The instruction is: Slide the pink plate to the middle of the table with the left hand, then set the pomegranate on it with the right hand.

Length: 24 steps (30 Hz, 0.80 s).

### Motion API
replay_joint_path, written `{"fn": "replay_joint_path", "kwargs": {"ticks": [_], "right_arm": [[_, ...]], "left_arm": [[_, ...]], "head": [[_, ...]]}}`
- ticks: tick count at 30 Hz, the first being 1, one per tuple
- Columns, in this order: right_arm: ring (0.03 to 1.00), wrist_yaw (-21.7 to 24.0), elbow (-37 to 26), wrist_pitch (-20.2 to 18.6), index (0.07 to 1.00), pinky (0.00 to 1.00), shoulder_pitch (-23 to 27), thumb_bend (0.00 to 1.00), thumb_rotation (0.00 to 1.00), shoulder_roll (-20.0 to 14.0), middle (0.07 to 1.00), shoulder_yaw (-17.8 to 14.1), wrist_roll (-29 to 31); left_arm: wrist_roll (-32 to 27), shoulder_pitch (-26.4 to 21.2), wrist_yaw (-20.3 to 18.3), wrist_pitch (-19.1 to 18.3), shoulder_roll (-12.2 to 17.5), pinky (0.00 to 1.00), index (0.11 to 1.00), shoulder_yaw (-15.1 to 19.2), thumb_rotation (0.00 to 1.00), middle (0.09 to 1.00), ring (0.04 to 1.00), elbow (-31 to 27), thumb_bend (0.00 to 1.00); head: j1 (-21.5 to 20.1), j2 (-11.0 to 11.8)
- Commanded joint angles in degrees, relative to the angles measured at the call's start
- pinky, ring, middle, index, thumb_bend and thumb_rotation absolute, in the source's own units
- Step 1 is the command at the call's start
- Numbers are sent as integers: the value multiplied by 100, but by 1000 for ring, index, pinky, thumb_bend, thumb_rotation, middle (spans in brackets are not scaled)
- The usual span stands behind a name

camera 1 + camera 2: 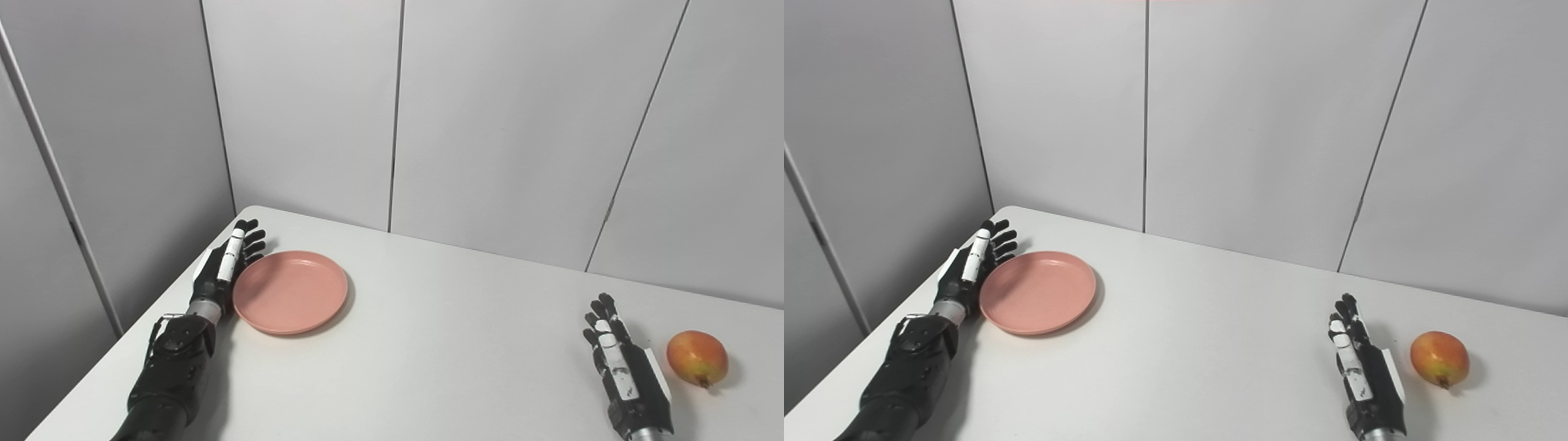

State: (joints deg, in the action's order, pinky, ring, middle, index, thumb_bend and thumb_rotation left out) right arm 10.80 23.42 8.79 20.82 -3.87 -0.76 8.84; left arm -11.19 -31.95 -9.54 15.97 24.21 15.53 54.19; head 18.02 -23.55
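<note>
The left robot hand (228, 264), fingers spread and empty, sat at the round pink plastic plate (290, 291) rim w/ the right robot hand (625, 367) likewise open (idle beside the red-yellow pomegranate (697, 358)), so an off-centre push could probably slide the plate across the white surface (441, 367).

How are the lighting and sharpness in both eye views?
Left eye view: even, soft light; the plate and pomegranate cast faint shadows to their right, no glare. Right eye view: equally sharp, slight sheen on the table, wall seams look tilted.
</note>
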Motion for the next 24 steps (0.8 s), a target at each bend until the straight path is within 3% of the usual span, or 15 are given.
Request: {"fn": "replay_joint_path", "kwargs": {"ticks": [1, 7, 13, 24], "right_arm": [[1000, 7, 46, 117, 1000, 1000, -38, 566, 796, -40, 1000, -36, -11], [1000, 16, 21, 89, 1000, 1000, -49, 558, 795, -33, 1000, -36, 6], [1000, -24, -64, 39, 1000, 1000, -74, 551, 791, -26, 1000, -20, -40], [992, -78, -132, -1, 1000, 1000, -82, 537, 789, 8, 1000, -34, -88]], "left_arm": [[-76, -301, -69, -37, 56, 847, 859, -32, 1000, 871, 872, -87, 639], [-42, -268, -286, -73, -45, 891, 875, -232, 1000, 887, 889, -211, 623], [-144, -252, -371, -247, -251, 862, 872, -359, 1000, 884, 884, -381, 619], [-245, -118, -275, -711, -596, 868, 872, -445, 1000, 885, 885, -879, 589]], "head": [[3, -9], [-29, -32], [-63, -61], [-88, -73]]}}
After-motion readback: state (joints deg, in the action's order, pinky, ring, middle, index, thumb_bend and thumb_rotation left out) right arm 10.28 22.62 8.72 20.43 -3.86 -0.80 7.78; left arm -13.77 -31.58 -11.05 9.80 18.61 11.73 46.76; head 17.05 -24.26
